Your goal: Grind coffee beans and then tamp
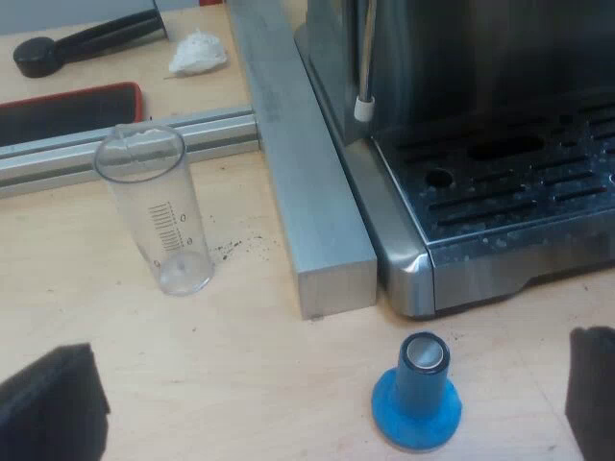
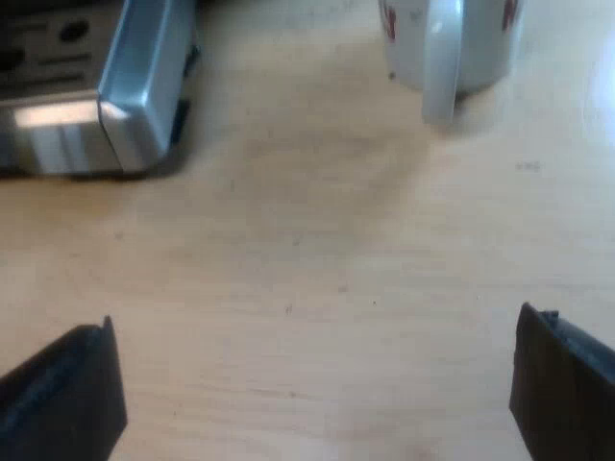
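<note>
The job looks just started: my left gripper (image 1: 327, 351) hangs over the table (image 1: 240, 384) with its fingers (image 1: 48, 403) wide apart and empty, close to the blue tamper (image 1: 416, 394) standing by a corner of the espresso machine (image 1: 500, 173), and my right gripper (image 2: 314, 322) is wide apart and empty too, with the white mug (image 2: 447, 43) farther off. I think beans must be ground first, so the next move needs the holder, and a dark handle (image 1: 86, 43) past the metal rail (image 1: 307, 192) may be it, though I cannot tell. The measuring glass (image 1: 154, 206) has little lines and numbers I cannot read, and the mug's red marks are cut off.
</note>
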`<state>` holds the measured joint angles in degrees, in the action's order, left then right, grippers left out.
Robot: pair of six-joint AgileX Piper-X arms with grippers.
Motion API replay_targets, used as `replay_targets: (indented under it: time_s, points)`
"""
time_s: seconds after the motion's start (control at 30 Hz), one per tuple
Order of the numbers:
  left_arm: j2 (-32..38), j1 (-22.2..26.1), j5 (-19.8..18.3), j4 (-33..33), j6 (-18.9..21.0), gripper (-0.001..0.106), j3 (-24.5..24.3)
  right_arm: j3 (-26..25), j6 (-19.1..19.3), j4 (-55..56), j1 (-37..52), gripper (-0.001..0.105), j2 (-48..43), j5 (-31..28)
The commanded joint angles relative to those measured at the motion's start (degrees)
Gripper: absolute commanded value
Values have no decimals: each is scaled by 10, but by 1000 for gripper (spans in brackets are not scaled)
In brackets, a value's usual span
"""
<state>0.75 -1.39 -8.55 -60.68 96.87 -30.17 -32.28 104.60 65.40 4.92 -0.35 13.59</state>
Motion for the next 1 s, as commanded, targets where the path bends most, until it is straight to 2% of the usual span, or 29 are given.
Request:
replay_targets:
  time_s: [0.03,0.43,0.57,1.0]
  points:
    - [80,0,-3,8,0,105,-2,-3,2,4,0,82,-24,5]
    - [79,0,-3,34,0,105,12,0,8,-17,0,82,-24,3]
    - [79,0,-3,33,0,105,12,24,11,-69,0,82,-24,2]
    - [79,0,-3,40,0,105,16,23,10,-69,0,82,-24,2]
